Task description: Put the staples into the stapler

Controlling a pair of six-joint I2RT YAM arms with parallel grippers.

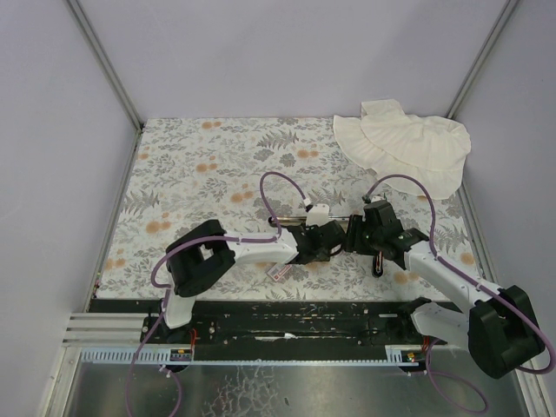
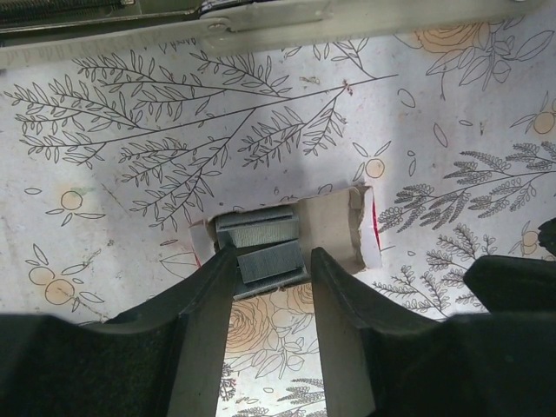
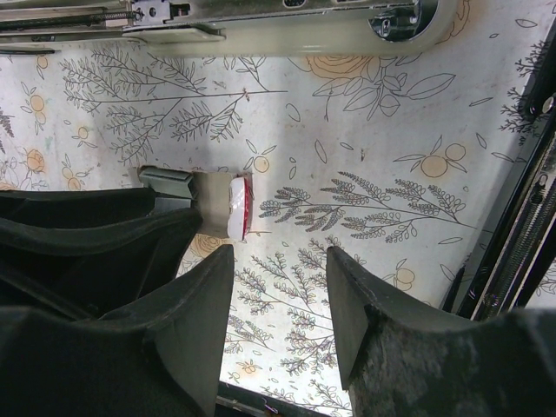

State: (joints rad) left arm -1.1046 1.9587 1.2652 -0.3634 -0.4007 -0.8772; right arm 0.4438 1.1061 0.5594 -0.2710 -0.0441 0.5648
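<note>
**Left fingers straddle the staples; right gripper hangs empty**

Only the overhead view shows a small white-and-pink cardboard sleeve (image 1: 278, 271) lying near the left gripper on the floral tablecloth (image 1: 200, 165). The left gripper (image 2: 274, 256), jaws partly apart, brackets the short silver-grey staples (image 2: 265, 248), which lie in a white cardboard tray (image 2: 334, 230). Both wrist views show this, and no clamping is visible. The right gripper (image 3: 280, 254) gapes empty just beside the tray. Beyond, the wrist views catch a beige metal stapler (image 3: 295, 30). A crumpled white cloth (image 1: 404, 143) lies farthest away.
</note>
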